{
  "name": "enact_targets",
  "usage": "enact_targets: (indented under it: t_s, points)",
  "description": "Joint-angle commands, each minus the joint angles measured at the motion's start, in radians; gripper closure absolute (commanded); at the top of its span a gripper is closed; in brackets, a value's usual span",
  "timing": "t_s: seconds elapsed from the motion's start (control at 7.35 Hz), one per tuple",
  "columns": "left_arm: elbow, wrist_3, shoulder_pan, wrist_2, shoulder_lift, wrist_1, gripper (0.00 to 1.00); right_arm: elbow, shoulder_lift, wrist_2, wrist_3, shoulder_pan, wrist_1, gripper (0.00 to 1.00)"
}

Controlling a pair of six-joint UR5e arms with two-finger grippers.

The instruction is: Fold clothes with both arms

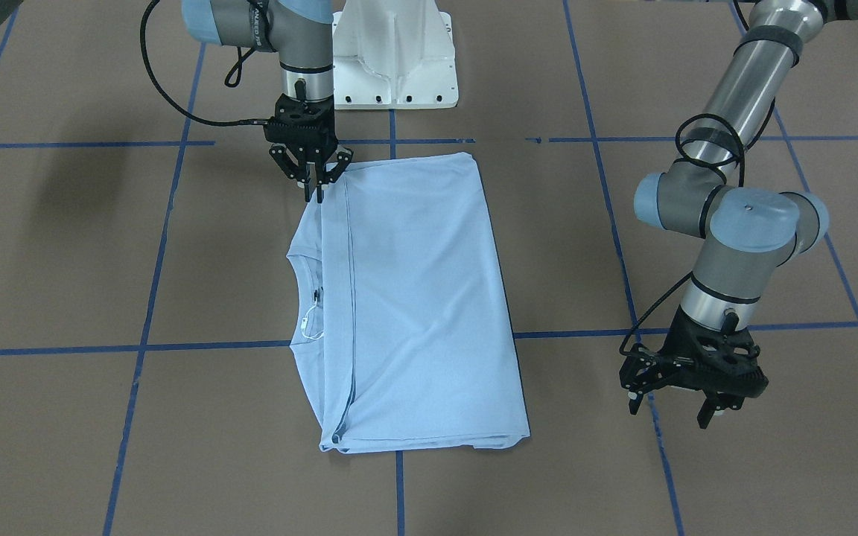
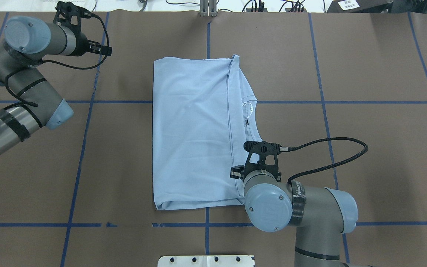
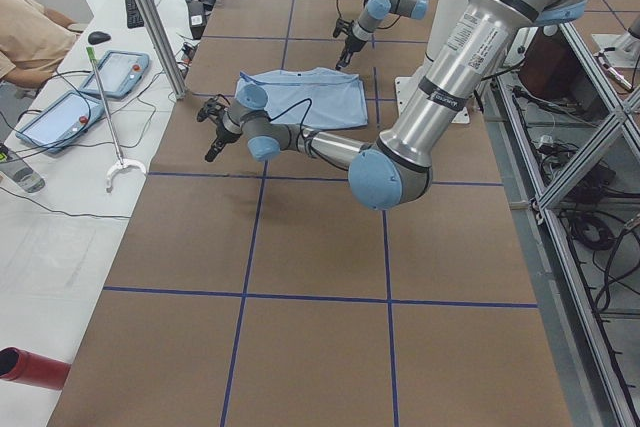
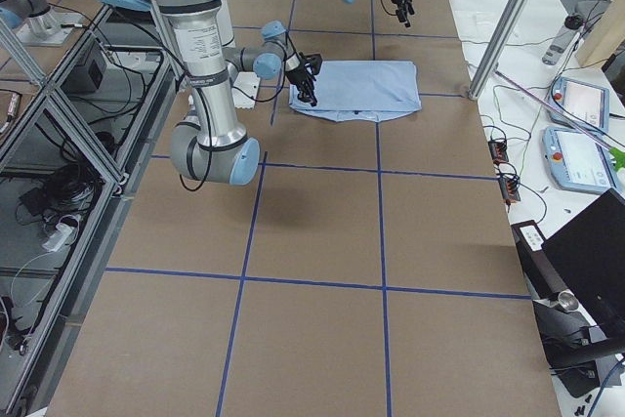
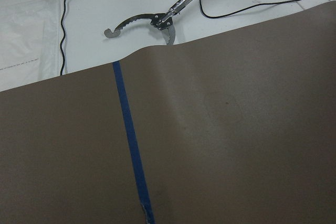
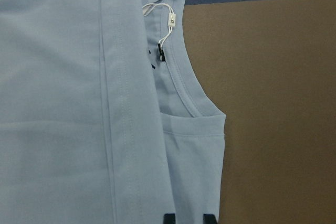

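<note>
The light blue T-shirt (image 1: 421, 298) lies flat in the middle of the table (image 1: 64, 260), just in front of the white pedestal base (image 1: 395, 59). It is folded into a rectangle, with 1 flap laid across the body and its hem running beside the collar (image 1: 296, 298). The collar faces the table's edge on the robot's right, and the white string tag (image 1: 312, 321) rests on the cloth inside it. The right gripper (image 1: 315, 192) points down at a slant over the shirt's collar-side corner nearest the robot. Its fingers are drawn close together, and in the right wrist view the 2 fingertips (image 6: 169, 219) show a narrow gap over the cloth. Whether they pinch the fabric cannot be told. The left gripper (image 1: 673, 408) hangs over bare table toward the operators' edge on the robot's left, well apart from the shirt, with its fingers spread wide and nothing between them. Its wrist camera sees a blue tape line (image 5: 128, 140) and the table's edge.
</note>
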Motion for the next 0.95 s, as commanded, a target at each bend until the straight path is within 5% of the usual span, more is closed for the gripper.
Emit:
enact_targets:
  t_s: [0.0, 0.14, 0.41, 0.82]
  points:
    - [-0.002, 0.0, 0.0, 0.0, 0.002, 0.0, 0.0, 0.009, 0.0, -0.01, -0.028, -0.053, 0.002, 0.0]
    - [-0.002, 0.0, 0.0, 0.0, 0.002, 0.0, 0.0, 0.009, 0.002, -0.051, -0.07, -0.093, 0.002, 0.07]
    - [-0.002, -0.04, 0.005, 0.0, 0.0, 0.0, 0.0, 0.009, 0.002, -0.068, -0.222, -0.109, 0.005, 0.43]
    - [-0.003, -0.041, 0.006, 0.0, 0.002, 0.0, 0.0, 0.005, 0.002, -0.09, -0.453, -0.103, 0.013, 0.66]
